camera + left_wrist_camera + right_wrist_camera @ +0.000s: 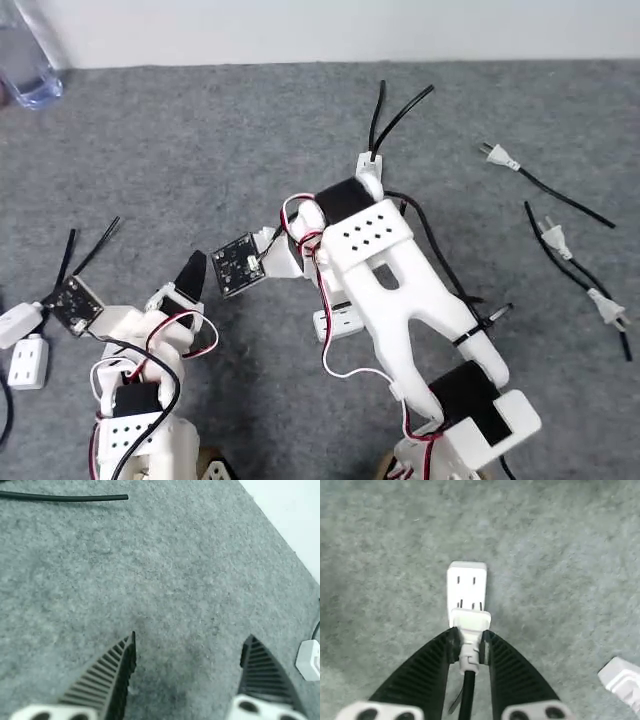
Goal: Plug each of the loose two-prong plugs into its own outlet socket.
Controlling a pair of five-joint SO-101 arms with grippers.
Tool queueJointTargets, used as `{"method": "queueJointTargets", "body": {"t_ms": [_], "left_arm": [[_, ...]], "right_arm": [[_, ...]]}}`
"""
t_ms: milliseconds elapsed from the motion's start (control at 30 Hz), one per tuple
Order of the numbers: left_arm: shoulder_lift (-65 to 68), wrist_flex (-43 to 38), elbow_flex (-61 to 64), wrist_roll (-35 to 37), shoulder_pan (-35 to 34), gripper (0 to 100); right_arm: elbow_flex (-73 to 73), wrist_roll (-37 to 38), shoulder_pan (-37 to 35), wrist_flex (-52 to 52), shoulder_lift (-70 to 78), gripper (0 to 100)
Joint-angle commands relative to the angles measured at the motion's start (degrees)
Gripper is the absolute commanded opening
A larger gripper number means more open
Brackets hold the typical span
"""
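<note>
My right gripper (470,636) is shut on a white two-prong plug (470,620) with a black cord. The plug's prongs are still above the nearer pair of slots of a white outlet block (466,582), and a short length of prong shows. In the high view this block (338,323) peeks out from under the right arm. Three loose plugs on black cords lie at the right: one far (490,152), one in the middle (553,237), one near (606,306). My left gripper (190,642) hangs open over bare carpet, and stands left of centre (185,285) in the high view.
Two more white outlet blocks (27,361) lie at the left edge beside the left arm. Another white block (621,678) sits near the right gripper. A black cord (65,497) crosses the carpet beyond the left gripper. A plastic bottle (25,60) stands at the far left corner.
</note>
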Motion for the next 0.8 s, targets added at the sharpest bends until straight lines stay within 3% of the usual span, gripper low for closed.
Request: {"method": "queueJointTargets", "body": {"t_ms": [0, 767], "left_arm": [[-0.5, -0.1, -0.4, -0.5, -0.3, 32], [-0.5, -0.1, -0.4, -0.5, -0.2, 32]], "right_arm": [[2.8, 0.2, -0.4, -4.2, -0.9, 0.8], [7.3, 0.2, -3.4, -7.7, -0.4, 0.9]]}}
